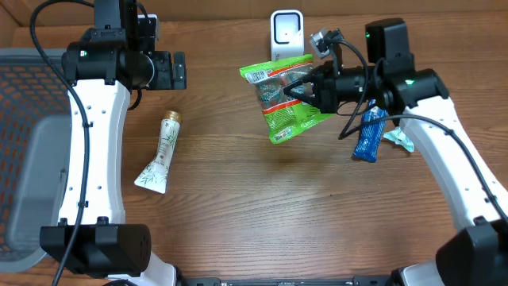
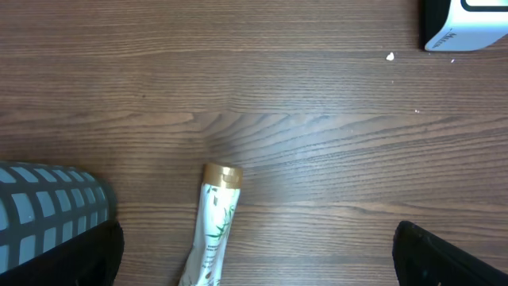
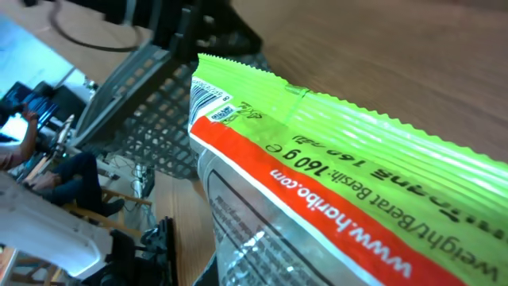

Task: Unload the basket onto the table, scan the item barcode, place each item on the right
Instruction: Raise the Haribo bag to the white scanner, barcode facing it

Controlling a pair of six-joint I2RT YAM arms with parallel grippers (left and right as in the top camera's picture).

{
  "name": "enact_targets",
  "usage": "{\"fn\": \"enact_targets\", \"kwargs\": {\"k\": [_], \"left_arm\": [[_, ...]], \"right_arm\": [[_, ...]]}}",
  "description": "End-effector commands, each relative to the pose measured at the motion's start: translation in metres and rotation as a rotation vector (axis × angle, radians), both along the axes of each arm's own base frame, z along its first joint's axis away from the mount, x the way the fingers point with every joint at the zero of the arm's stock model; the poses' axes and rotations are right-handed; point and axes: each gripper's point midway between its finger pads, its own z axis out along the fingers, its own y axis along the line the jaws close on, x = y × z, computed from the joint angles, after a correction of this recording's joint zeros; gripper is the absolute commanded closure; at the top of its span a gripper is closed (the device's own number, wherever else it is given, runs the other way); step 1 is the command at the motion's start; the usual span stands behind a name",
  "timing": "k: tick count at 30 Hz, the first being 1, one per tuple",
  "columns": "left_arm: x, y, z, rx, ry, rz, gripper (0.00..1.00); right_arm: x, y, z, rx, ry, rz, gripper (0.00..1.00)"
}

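Observation:
A green and red candy bag [image 1: 282,99] hangs in the air, with my right gripper [image 1: 300,90] shut on its right side. It hangs just in front of the white scanner [image 1: 286,32] at the back of the table. In the right wrist view the bag [image 3: 341,183] fills the right and lower middle of the frame and hides the fingers; a barcode [image 3: 208,99] shows at its upper left corner. My left gripper [image 1: 179,70] stands open at the back left, above the table, holding nothing. Its dark fingertips [image 2: 95,254] frame the bottom corners of the left wrist view.
A white tube with a gold cap [image 1: 161,152] lies on the table below the left gripper, also seen as the tube [image 2: 213,226]. A blue packet [image 1: 370,135] and a teal packet [image 1: 399,141] lie under the right arm. A grey mesh basket [image 1: 24,159] stands at the left edge.

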Motion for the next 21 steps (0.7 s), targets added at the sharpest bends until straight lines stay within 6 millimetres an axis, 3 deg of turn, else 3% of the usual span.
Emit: {"fn": "enact_targets", "kwargs": {"k": [1,9,16,21], "left_arm": [[0.0,-0.004,0.0,-0.015,0.001,0.005,0.0],[0.0,-0.004,0.0,-0.015,0.001,0.005,0.0],[0.0,-0.004,0.0,-0.015,0.001,0.006,0.0],[0.0,-0.004,0.0,-0.015,0.001,0.005,0.0]], "right_arm": [[-0.02,-0.001,0.043,0.061,-0.115,0.05,0.96],[-0.028,-0.017,0.068,0.067,-0.166,0.003,0.96],[-0.014,-0.025,0.051,-0.022,-0.13,-0.101,0.96],[0.01,-0.037,0.029,-0.161,-0.095,-0.286,0.96]]}}
